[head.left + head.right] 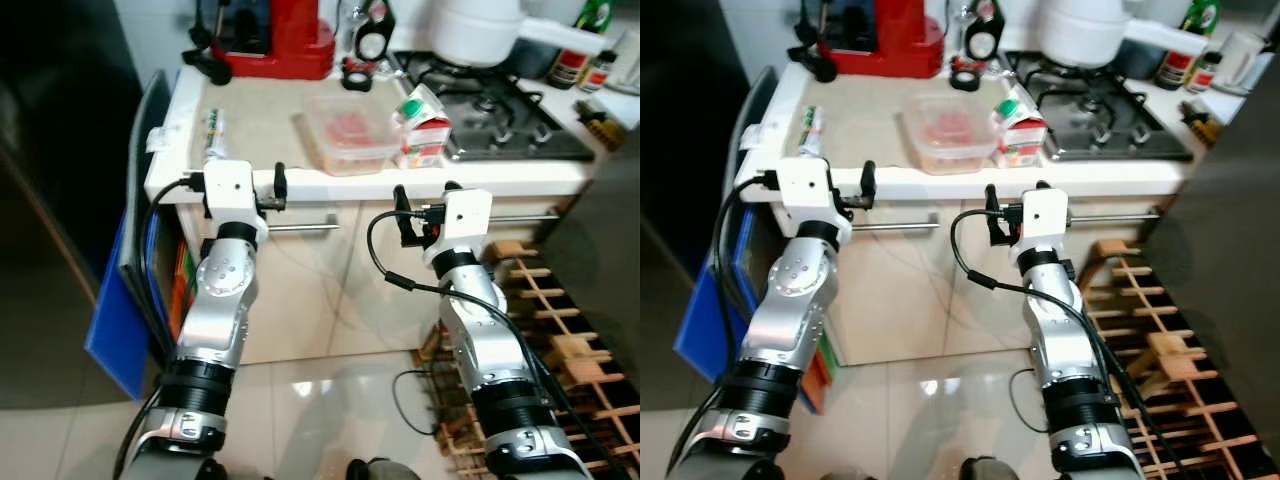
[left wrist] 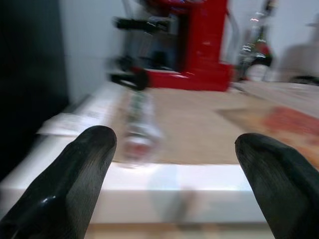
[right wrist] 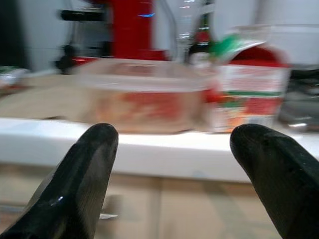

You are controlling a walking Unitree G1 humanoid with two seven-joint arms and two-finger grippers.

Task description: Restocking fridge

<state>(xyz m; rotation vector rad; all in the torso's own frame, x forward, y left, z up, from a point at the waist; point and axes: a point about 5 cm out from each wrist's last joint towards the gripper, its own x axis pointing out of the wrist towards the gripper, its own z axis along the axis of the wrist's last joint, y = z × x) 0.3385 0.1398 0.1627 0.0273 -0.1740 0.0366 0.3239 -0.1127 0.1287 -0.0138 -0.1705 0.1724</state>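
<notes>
On the beige counter (image 1: 260,115), near its front edge, stands a clear plastic box (image 1: 345,135) holding red food. A red, green and white carton (image 1: 422,130) touches its right side. A small bottle (image 1: 215,128) lies on its side toward the counter's left end. My left gripper (image 1: 250,180) is open and level with the counter's white edge, in front of the lying bottle (image 2: 137,127). My right gripper (image 1: 425,195) is open too, just in front of the edge, facing the box (image 3: 144,99) and the carton (image 3: 249,94). Neither gripper holds anything.
A red appliance (image 1: 280,35) stands at the back of the counter. A white pot (image 1: 480,30) sits on the gas hob (image 1: 500,115). A dark tall surface (image 1: 50,150) rises on the left, with a blue board (image 1: 120,330) beside it. A wooden rack (image 1: 560,330) stands low on the right.
</notes>
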